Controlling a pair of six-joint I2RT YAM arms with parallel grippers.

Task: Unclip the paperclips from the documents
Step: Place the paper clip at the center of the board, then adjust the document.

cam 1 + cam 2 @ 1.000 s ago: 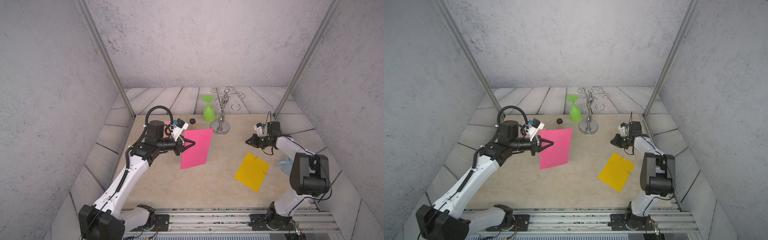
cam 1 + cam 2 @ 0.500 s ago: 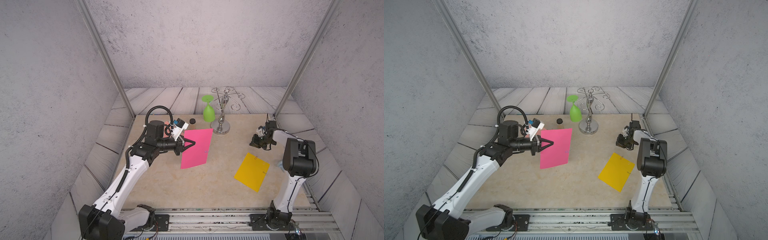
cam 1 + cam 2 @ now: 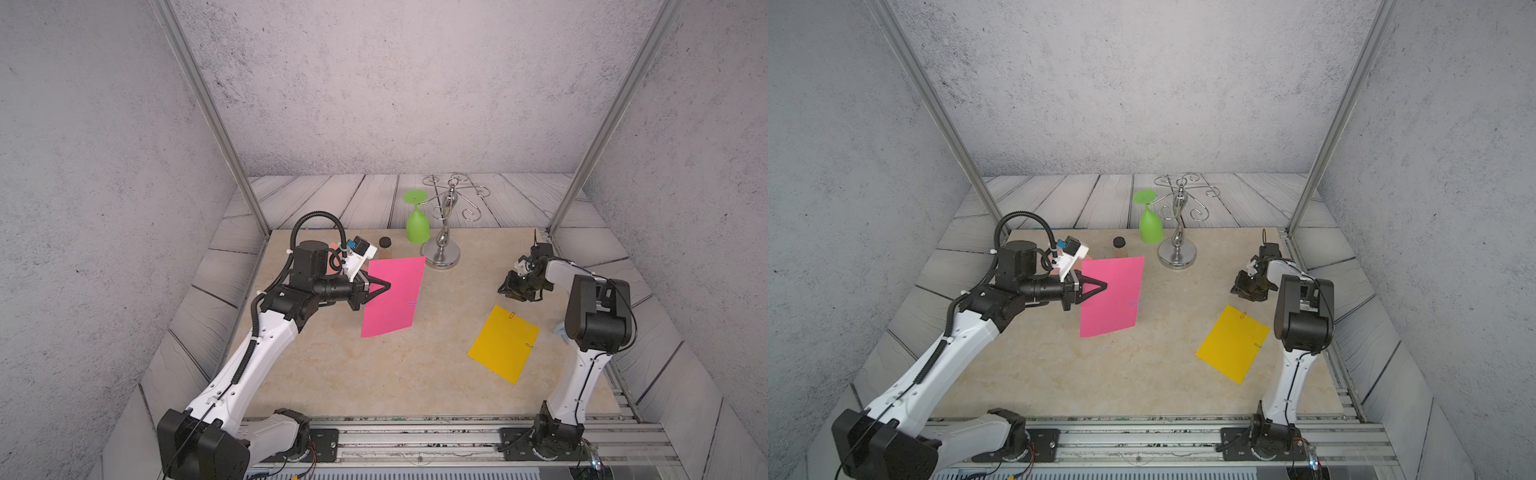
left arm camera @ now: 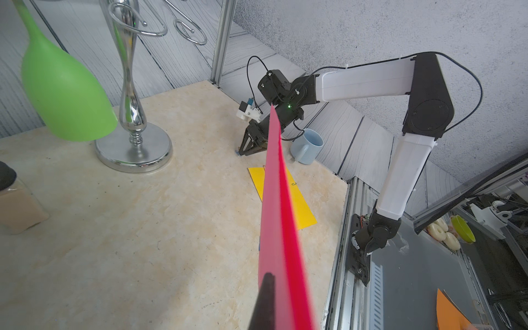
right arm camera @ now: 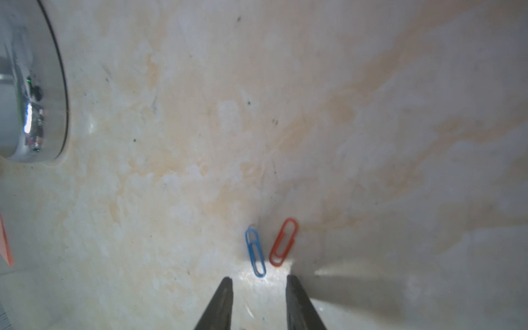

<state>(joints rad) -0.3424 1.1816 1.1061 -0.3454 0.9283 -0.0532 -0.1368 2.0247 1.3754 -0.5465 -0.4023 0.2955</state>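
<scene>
**A:** Magenta paper first. Where does it stand?

**B:** The left gripper (image 3: 384,286) is clenched on one edge of the magenta sheet (image 3: 399,316) and holds it up on edge, off the table (image 3: 374,374). A purplish clip (image 3: 412,303) sits on the sheet's opposite edge, the one far from that gripper. It is not yet pulled.

**A:** And the other arm?

**B:** The right gripper (image 5: 258,278) is low over the table, well apart from the left gripper and its sheet. Its jaws are parted with nothing between them. Just ahead of its fingertips lie a blue clip (image 5: 255,253) and a red clip (image 5: 283,242), side by side on bare table, on no paper. I count those two as done.

**A:** The yellow one?

**B:** The yellow sheet (image 3: 503,345) lies flat near the right gripper, not touching it. It carries a corner clip (image 3: 512,315) on the end nearest that gripper and a side clip (image 3: 529,344) on an edge farther from it.

**A:** A third document?

**B:** A bit of a salmon sheet (image 3: 334,247) shows behind the left gripper's wrist. It is too hidden to tell whether anything is clipped to it.

**A:** So how far along?

**B:** Two clips are off and at least three are left, so I judge it under halfway. The purplish clip looks like the next one.
</scene>
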